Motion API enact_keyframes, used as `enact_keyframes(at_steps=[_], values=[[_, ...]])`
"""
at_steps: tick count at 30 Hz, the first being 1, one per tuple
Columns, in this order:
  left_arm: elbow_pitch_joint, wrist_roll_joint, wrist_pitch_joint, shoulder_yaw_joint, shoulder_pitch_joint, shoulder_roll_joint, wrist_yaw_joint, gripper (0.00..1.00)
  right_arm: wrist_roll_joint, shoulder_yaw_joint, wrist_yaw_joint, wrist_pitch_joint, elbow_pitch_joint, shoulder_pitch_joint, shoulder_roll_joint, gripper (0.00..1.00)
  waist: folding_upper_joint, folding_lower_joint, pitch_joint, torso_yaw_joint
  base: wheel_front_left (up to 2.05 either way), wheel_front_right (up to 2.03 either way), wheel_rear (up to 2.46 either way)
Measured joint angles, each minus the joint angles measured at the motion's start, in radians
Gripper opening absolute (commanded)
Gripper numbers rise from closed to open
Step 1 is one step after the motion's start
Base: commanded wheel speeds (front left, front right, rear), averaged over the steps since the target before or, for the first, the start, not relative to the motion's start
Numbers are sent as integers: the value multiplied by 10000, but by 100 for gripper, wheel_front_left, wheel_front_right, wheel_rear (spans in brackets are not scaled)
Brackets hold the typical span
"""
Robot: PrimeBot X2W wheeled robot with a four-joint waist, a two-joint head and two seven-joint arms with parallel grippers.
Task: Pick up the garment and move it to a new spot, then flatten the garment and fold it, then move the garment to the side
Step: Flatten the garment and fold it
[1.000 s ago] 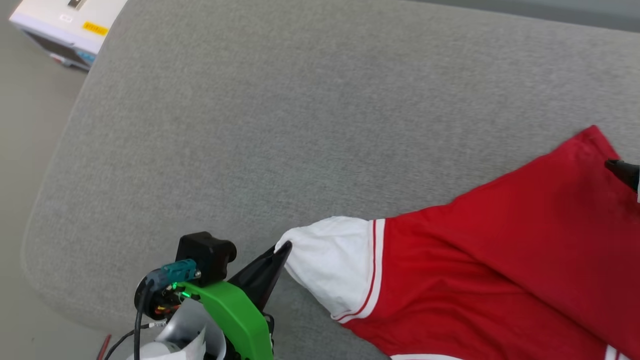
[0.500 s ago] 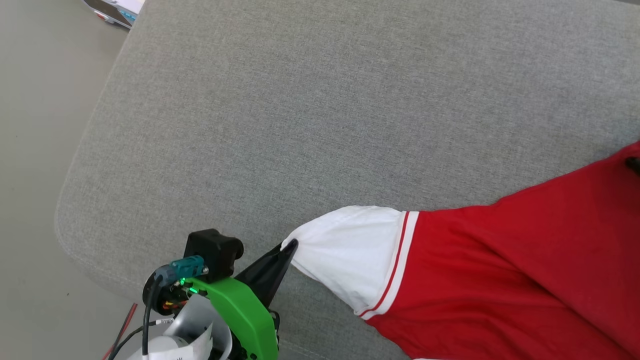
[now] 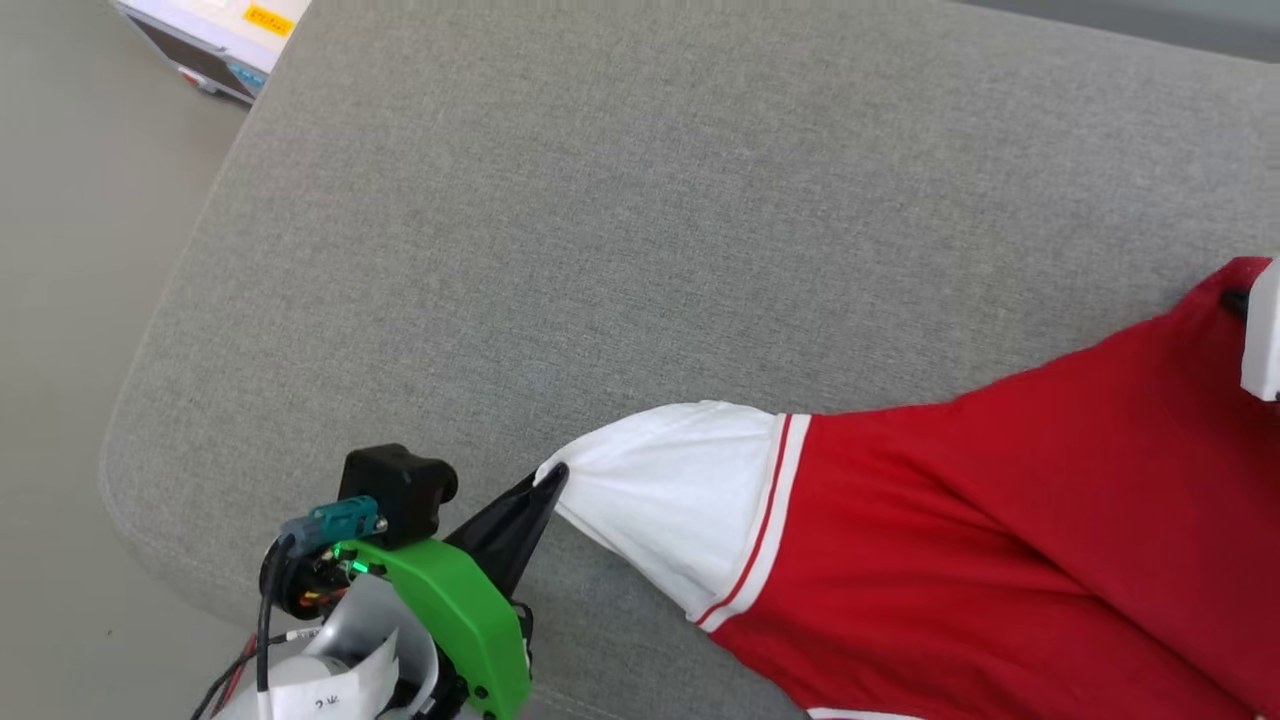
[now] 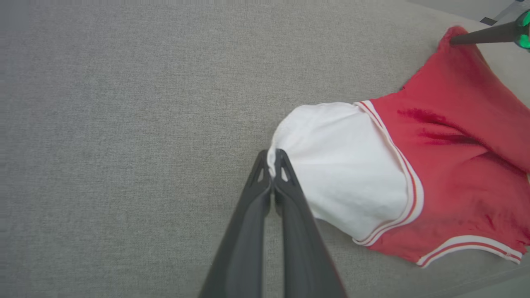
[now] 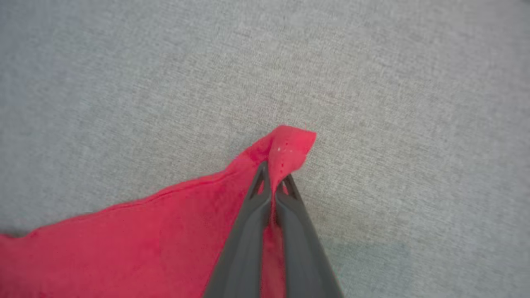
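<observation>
The left claw [image 4: 271, 156] was clamped on the shirt [image 4: 447, 165] at the edge of its white sleeve [image 4: 343, 165]. Its two dark fingers [image 4: 248, 231] lay together, pinching a small fold of cloth at the tips. In the head view that arm came in from the lower left, with the green wrist housing [image 3: 460, 610] and cables [image 3: 265, 640] behind fingers that slanted up and to the right, low over the grey cushion [image 3: 600, 250]. The right claw [image 5: 273, 173] was likewise closed, nipping a red corner of the shirt that puckered around its tips. The two claws were well apart. The shirt lay stretched between them across the cushion, red body toward the robot's right, with striped trim [image 3: 765, 530] where sleeve met body. A white box [image 3: 215, 35] stood on the floor [image 3: 60, 300] beyond the cushion's corner.
</observation>
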Motion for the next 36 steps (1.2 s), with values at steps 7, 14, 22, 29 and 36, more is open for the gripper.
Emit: enact_keyframes(at_steps=[7,14,22,29,36], values=[[-121,-142,123,493,-151,464,111,0,456,130,0,-1448,4,-58,-157,0,0,0,-788,-406,0,0,0],[-539,-159,224,1325,-767,974,451,0,972,476,0,-2403,-510,-74,-646,0,0,0,-1620,-1018,0,0,0],[-882,-86,249,2255,-2117,1269,662,0,1375,623,0,-3053,-1540,-154,-984,0,0,0,-2439,-1870,0,0,0],[-813,420,125,2809,-3519,1478,721,0,1607,692,0,-3219,-2654,-283,-1049,0,0,0,-2917,-2669,0,0,0],[-422,997,-2,2957,-5033,1630,569,0,1603,698,0,-3356,-3475,-594,-1001,0,0,0,-3045,-3325,0,0,0]])
